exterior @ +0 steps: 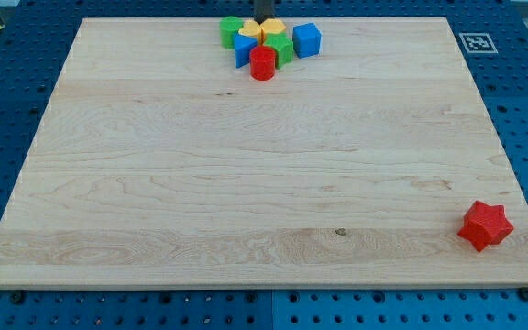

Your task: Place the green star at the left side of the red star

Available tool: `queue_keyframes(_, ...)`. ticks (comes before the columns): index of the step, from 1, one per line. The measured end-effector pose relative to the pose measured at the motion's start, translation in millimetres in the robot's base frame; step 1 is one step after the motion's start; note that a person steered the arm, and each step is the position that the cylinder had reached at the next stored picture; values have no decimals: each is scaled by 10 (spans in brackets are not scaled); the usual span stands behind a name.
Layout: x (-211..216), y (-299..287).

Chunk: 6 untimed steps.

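The red star (485, 225) lies near the board's bottom right corner. A tight cluster of blocks sits at the top centre. In it, a green block that looks like the star (280, 49) lies between a blue cube (307, 39) and a red cylinder (263, 62). A second, rounder green block (231, 30) is at the cluster's left. Two yellow blocks (272, 29) and another blue block (244, 48) fill the middle. My tip (262, 20) shows as a dark rod at the view's top edge, just behind the yellow blocks and seemingly touching them.
The wooden board (246, 183) rests on a blue perforated table. A black-and-white marker tag (477, 42) lies just off the board's top right corner.
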<state>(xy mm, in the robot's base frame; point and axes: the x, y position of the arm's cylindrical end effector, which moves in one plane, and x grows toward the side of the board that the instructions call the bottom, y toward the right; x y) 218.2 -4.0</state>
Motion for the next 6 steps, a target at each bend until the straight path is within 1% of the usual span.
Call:
queue_keyframes(1,284,11)
queue_keyframes(3,488,181)
queue_keyframes(4,657,181)
queue_keyframes(5,788,299)
queue_keyframes(6,1029,496)
